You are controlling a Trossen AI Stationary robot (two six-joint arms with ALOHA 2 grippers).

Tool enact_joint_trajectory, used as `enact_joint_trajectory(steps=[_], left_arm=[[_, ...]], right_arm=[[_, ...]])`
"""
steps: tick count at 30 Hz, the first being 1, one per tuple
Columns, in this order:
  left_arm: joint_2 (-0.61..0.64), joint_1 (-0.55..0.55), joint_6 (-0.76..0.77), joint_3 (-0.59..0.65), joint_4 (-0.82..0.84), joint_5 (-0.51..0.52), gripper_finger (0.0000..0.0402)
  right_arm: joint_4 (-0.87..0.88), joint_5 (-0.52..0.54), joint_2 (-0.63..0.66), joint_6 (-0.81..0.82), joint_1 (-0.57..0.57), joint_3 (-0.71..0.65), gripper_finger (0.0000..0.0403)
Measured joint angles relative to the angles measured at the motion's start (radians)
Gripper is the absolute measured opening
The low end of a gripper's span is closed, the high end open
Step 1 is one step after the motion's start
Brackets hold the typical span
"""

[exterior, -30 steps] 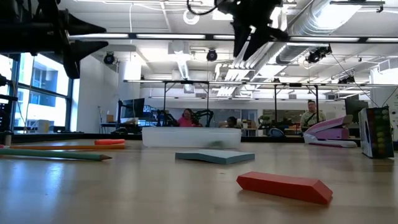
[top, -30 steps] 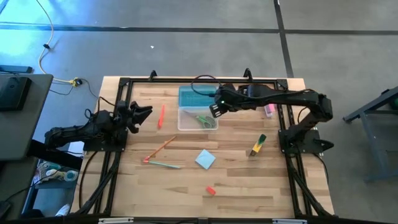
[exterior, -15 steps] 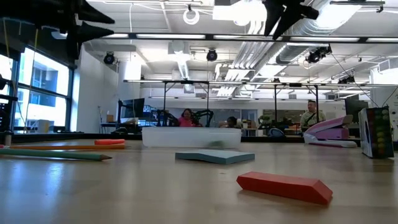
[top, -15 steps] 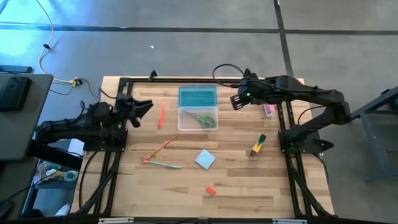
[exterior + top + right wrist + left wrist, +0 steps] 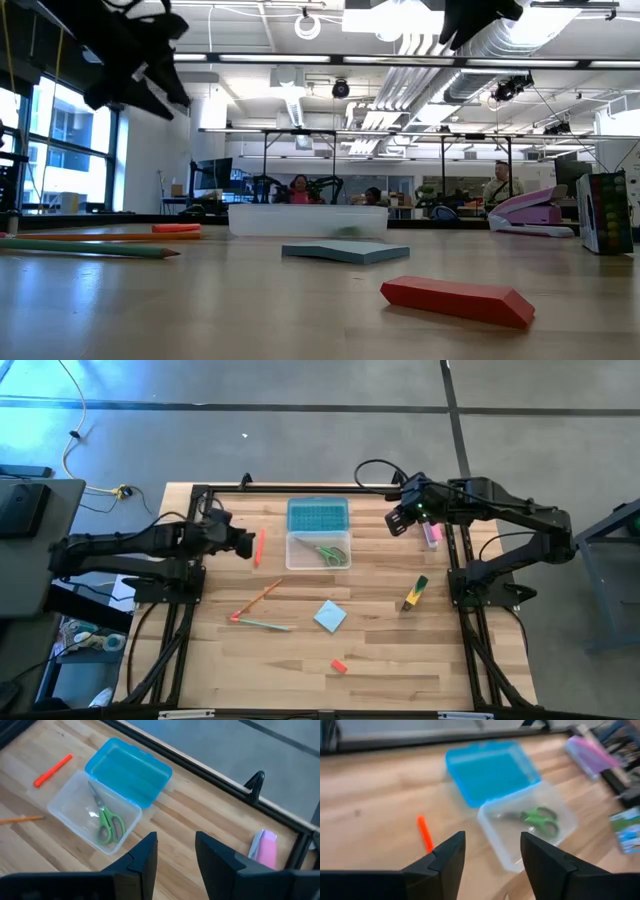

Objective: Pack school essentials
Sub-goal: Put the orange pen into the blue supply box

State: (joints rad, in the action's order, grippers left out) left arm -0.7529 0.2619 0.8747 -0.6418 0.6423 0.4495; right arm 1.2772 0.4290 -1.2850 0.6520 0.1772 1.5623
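Left gripper (image 5: 243, 543) open, empty, just left of orange-red pen (image 5: 259, 546). Right gripper (image 5: 399, 521) parted, empty, right of clear box (image 5: 318, 563) containing green-handled scissors (image 5: 327, 552).

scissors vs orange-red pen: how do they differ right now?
Place: the green-handled scissors lie inside the clear box; the orange-red pen lies on the bare table, beside the box towards the left arm.
Shape: the scissors have looped green handles and metal blades; the pen is one slim straight stick.
Packing: scissors packed, pen not yet.
Shared: both lie flat, and neither is held by a gripper.
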Motion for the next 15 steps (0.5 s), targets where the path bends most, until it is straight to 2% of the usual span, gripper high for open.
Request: enact_joint_trajectory(steps=[6, 15], left_arm=[[-0.143, 0.000, 0.157, 0.000, 0.039, -0.043, 0.0192], [-0.338, 0.000, 0.247, 0.000, 0.045, -0.080, 0.0182]], right_arm=[[0.001, 0.000, 0.000, -0.077, 0.000, 0.000, 0.0124], [0.000, 0.000, 0.000, -0.164, 0.000, 0.000, 0.0124]])
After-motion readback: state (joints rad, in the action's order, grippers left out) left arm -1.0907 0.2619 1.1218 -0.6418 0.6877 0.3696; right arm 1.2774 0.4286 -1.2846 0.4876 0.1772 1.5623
